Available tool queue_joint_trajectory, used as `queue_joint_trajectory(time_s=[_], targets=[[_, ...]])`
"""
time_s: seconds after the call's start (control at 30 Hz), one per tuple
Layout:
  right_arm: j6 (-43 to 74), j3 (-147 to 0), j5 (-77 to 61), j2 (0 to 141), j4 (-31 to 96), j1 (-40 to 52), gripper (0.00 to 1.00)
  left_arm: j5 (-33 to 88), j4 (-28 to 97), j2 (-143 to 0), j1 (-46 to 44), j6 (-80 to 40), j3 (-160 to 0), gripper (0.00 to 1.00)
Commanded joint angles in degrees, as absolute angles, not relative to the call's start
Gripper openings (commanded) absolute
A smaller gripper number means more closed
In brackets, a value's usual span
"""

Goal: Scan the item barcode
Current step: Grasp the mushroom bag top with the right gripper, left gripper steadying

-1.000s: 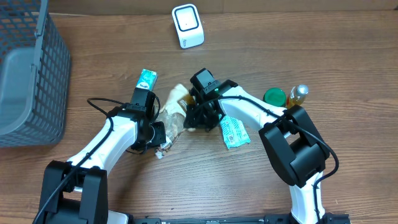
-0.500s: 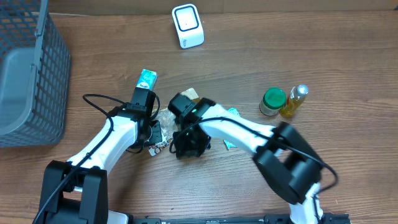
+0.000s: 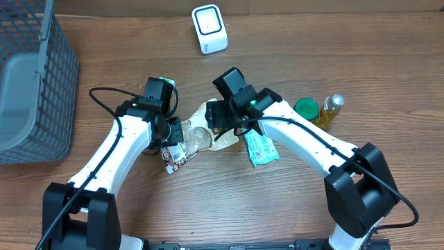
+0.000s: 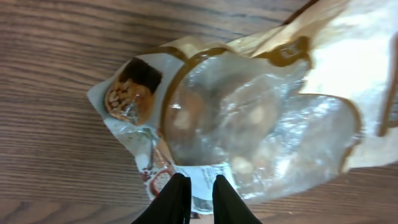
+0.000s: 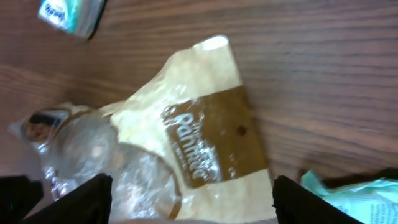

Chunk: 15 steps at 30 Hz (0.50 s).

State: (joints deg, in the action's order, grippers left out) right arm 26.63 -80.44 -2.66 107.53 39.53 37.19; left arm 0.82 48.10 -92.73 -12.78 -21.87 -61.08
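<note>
We judge the step in hand to be re-gripping and orienting the item, before it is presented to the reader. The snack bag (image 3: 201,134) lies flat on the worktop (image 3: 229,208), near the centre, between the two arms and well apart from the white barcode scanner (image 3: 209,29) at the far edge. The jaws of the left gripper (image 4: 196,186) stand narrow, above the bag's lower seam and a small white label, with nothing between them. The jaws of the right gripper (image 5: 189,186) stand wide, one finger on each side of the bag, and hold nothing. The next move, in our judgement, calls for a firm hold on one end of the bag, a lift clear of the worktop, and a turn that brings the coded face toward the scanner window. We also judge that the film must be kept taut, since a creased code may not read. The bag is crinkled film, cream and brown in print, with white lettering we cannot read with certainty. A large clear window shows pale round pieces inside. One corner carries a picture of the product. No barcode is legible in any view, so we cannot tell which face bears it.
</note>
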Motion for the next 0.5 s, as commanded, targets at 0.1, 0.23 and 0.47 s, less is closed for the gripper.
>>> queue_joint_trajectory(time_s=[0.1,0.23,0.47], targets=[[23.7,-79.8,-1.6,108.6,38.8,34.9,0.86,-3.2,44.5,-98.4,-13.1,-20.8,-56.5,0.17],[21.8,-79.8,-7.6,110.7,37.1,33.7,0.88,-3.2,43.7,-102.0,-13.1,-20.8,-56.3,0.15],[16.6,-79.8,-16.5,115.0,33.3,33.7,0.91,-3.2,42.4,-103.8,-13.1,-20.8,-56.3,0.15]])
